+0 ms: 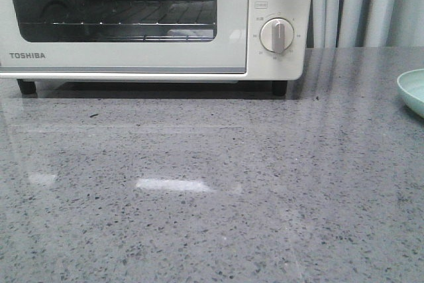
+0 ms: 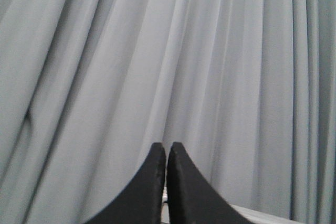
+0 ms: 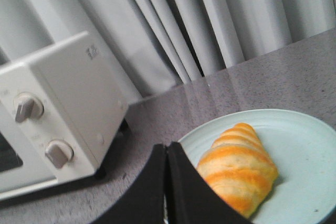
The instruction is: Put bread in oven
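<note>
Black fingers of my right hand (image 3: 167, 182) fill the lower centre of the right wrist frame, pressed together with nothing between them. Just past them, lower right of that frame, the bread (image 3: 237, 167) lies on a pale green dish (image 3: 304, 156): golden-orange with cream stripes, glossy, not touched by my fingers as far as I can see. Dish sits on the grey speckled desk (image 3: 157, 124). Left side of the same frame: the oven (image 3: 58, 114), white, two round dials facing me, well apart from the dish.

My left hand (image 2: 166, 182), lower centre of the left wrist frame, is likewise closed and holding nothing; only grey curtain (image 2: 168, 61) behind it.

Front view: oven (image 1: 152, 21) across the upper left, glass door shut, wire rack visible inside, black feet on the desk (image 1: 212, 183). Dish rim (image 1: 412, 91) just shows at the right edge. Neither hand appears in this view.
</note>
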`<state>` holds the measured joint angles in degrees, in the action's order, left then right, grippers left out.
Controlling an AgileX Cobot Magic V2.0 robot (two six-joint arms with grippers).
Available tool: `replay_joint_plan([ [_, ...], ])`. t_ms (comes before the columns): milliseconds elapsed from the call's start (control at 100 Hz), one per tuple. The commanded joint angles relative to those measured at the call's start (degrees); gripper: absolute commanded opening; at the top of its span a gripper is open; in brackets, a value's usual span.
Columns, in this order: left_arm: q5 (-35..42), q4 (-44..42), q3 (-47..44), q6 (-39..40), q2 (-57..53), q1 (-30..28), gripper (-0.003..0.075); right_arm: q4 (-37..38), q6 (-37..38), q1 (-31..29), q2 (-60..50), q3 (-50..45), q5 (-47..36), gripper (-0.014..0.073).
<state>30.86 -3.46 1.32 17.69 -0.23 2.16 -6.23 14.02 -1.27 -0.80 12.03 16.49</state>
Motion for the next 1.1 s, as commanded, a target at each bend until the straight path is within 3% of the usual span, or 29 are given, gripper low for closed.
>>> replay_joint_plan([
  [0, 2.2, -2.2, 4.1, 5.6, 0.2, 0.5, -0.0022, 0.2, -5.9, -0.2, 2.8, 6.8, 5.0, -0.0076],
  [130, 0.5, -11.9, 9.6, 6.5, 3.1, 0.5, -0.0022, 0.2, -10.3, -0.2, 8.3, 14.2, 10.7, -0.0076],
  [290, -8.0, -24.2, 18.8, 18.0, 8.9, 0.5, -0.0022, 0.2, -10.6, -0.2, 15.6, 21.5, 8.5, -0.0076],
  [570, -13.6, -39.5, 31.9, 36.8, 24.5, 0.5, -0.0022, 0.2, -17.5, -0.1, 29.6, 36.8, 17.4, -0.0076],
  [810, -7.5, -60.0, 39.6, 59.4, 38.2, 0.5, -0.0022, 0.2, -17.6, -0.1, 38.7, 46.6, 22.1, -0.0076],
  [1010, 0.4, -80.5, 46.2, 78.2, 49.4, 0.5, -0.0022, 0.2, -17.6, -0.1, 42.2, 49.0, 22.5, -0.0076],
  [1090, 3.2, -85.8, 48.6, 81.9, 53.8, 0.5, -0.0022, 0.2, -17.6, -0.1, 42.6, 49.0, 22.5, -0.0076],
])
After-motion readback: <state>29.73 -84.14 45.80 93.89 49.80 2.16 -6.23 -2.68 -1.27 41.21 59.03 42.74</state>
